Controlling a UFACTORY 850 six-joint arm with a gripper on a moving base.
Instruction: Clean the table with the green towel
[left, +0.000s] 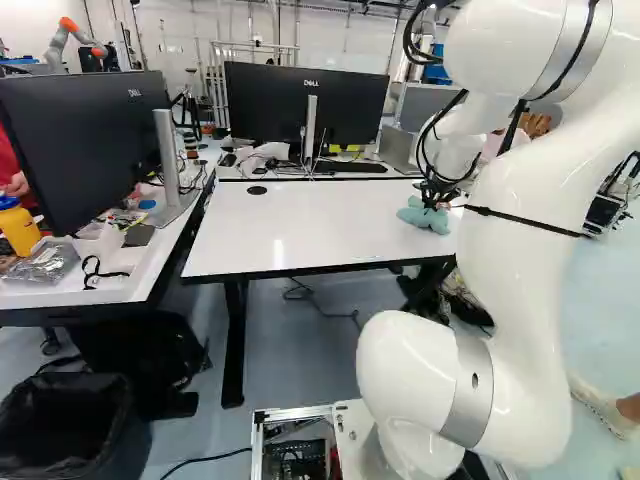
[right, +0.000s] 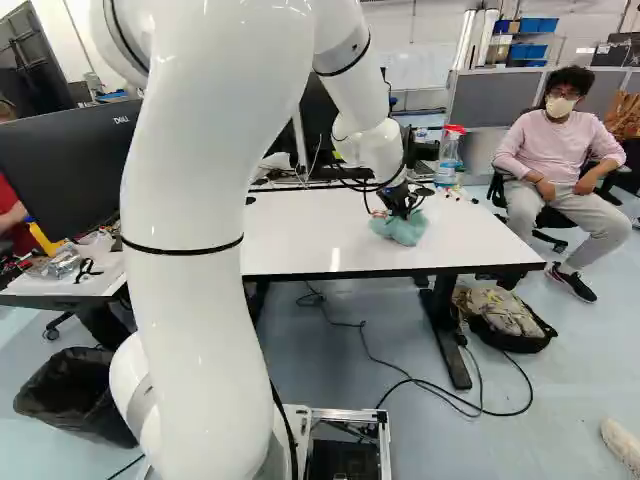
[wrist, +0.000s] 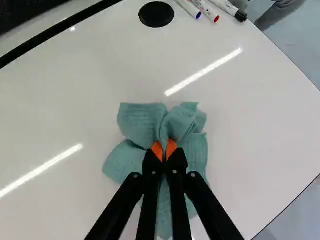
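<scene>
Pinching the green towel (wrist: 139, 120) on the table (wrist: 260, 115) — jaws nearly together, clamped on its bunched middle.

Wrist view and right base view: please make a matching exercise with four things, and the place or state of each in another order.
1. Green towel
2. Markers
3. Spray bottle
4. Bin

A. Upright, with a red top
B. On the floor, with a black liner
C. Pinched in the gripper
D. Lying near a round black disc

Pairs: 1-C, 2-D, 3-A, 4-B
</scene>
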